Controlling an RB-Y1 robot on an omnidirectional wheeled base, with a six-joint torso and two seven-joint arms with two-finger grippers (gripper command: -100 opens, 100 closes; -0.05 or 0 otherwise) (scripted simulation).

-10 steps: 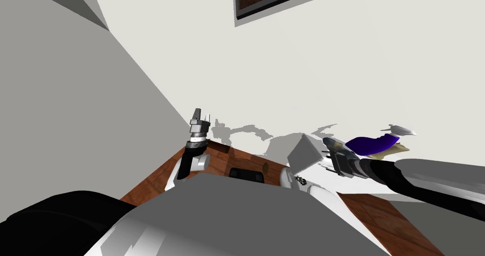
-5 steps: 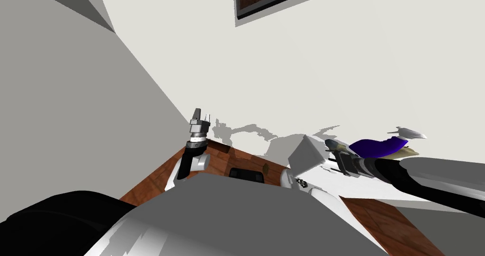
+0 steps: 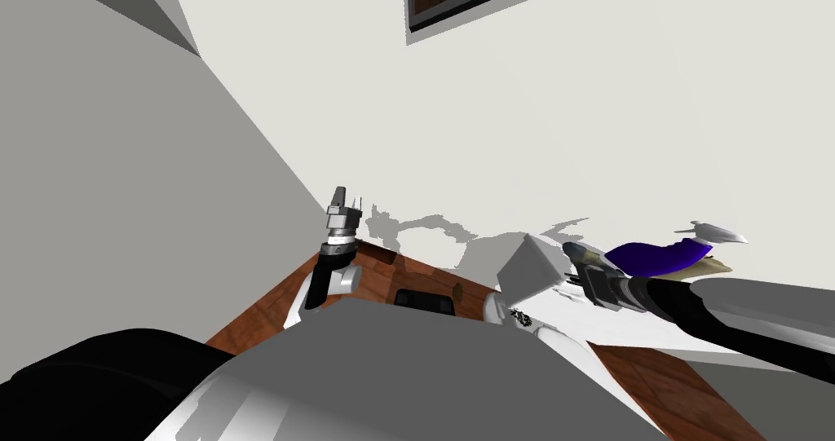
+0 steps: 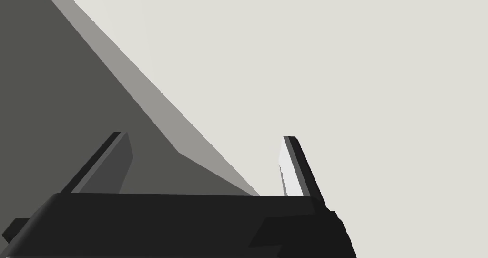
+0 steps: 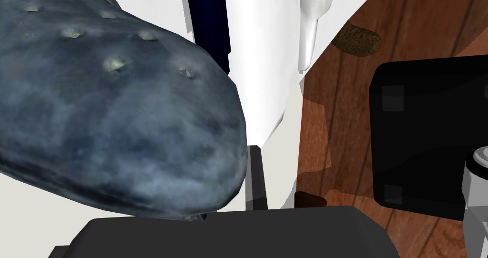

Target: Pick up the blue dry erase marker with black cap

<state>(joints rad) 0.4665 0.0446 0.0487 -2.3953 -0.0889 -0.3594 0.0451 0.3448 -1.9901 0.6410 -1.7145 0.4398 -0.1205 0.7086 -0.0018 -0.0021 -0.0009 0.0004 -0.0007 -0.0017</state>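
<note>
At the right gripper (image 3: 576,280), a blue-grey lump (image 5: 119,117) blocks the view, can't tell jaw state; left gripper (image 4: 205,167) wide open, empty. Risk: closing grabs lump, not dark blue marker (image 5: 209,26) behind.

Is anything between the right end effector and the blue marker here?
Yes. A bumpy blue-grey lump sits close in front of the right end effector. The dark blue strip that is probably the marker lies beyond it, on the white surface.

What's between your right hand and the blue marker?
A big bumpy blue-grey rounded lump, close before my right hand, with the dark blue marker behind it; the right wrist view shows this.
</note>
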